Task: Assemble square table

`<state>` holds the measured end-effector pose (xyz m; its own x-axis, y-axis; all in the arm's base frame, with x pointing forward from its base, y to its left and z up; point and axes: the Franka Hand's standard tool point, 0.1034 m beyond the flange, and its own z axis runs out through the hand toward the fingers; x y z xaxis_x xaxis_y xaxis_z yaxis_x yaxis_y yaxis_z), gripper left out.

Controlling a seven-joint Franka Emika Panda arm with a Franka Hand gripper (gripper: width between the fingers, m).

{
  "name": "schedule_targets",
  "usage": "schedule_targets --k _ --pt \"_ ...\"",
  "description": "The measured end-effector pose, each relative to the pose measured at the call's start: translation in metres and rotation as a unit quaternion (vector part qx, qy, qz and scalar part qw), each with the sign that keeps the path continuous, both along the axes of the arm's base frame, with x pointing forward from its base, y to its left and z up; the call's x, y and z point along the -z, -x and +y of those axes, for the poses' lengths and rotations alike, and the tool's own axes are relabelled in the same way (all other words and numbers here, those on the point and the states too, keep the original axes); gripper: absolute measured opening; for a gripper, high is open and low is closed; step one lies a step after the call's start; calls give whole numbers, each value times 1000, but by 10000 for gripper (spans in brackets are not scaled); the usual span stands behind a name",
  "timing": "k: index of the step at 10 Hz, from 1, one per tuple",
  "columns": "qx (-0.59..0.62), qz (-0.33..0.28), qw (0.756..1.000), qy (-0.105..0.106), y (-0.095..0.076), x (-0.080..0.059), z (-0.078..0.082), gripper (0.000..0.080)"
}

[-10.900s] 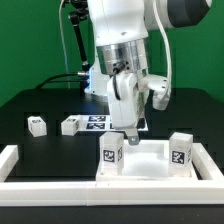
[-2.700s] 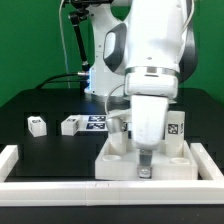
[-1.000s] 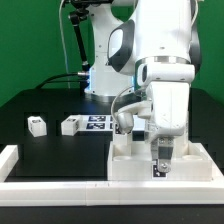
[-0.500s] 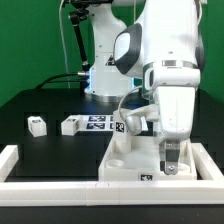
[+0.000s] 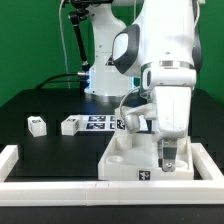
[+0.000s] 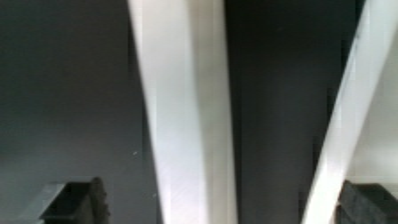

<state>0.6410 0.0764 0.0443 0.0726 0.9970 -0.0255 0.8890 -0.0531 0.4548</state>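
Note:
The square table's white panel (image 5: 128,160) lies at the front of the black table, a tag on its front edge. My gripper (image 5: 168,160) points down over the panel's side on the exterior view's right, open and holding nothing. In the wrist view a white strip (image 6: 178,110) runs between the dark fingertips (image 6: 75,203) of the gripper (image 6: 226,205), untouched. Two white tagged legs (image 5: 37,125) (image 5: 70,125) lie apart at the exterior view's left. Another tagged leg (image 5: 127,122) shows at the panel's far side, half hidden by the arm.
White border rails run along the front (image 5: 55,190) and both sides (image 5: 10,157) of the black table. The marker board (image 5: 97,122) lies behind the legs. The robot's base (image 5: 100,75) and a black cable stand at the back.
Over the last second the gripper moved slightly to the exterior view's right and the panel sits a little farther left, its edge tag now showing. Jaws stay open.

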Motion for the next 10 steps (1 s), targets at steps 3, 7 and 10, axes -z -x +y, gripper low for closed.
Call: schedule_targets --k 3,7,10 --pt "1 -6 1000 4 -18 -3 -1 649" --pt "1 -17 1000 -3 -26 -16 14 649" --pt "1 -17 1000 -5 -24 -19 16 649"
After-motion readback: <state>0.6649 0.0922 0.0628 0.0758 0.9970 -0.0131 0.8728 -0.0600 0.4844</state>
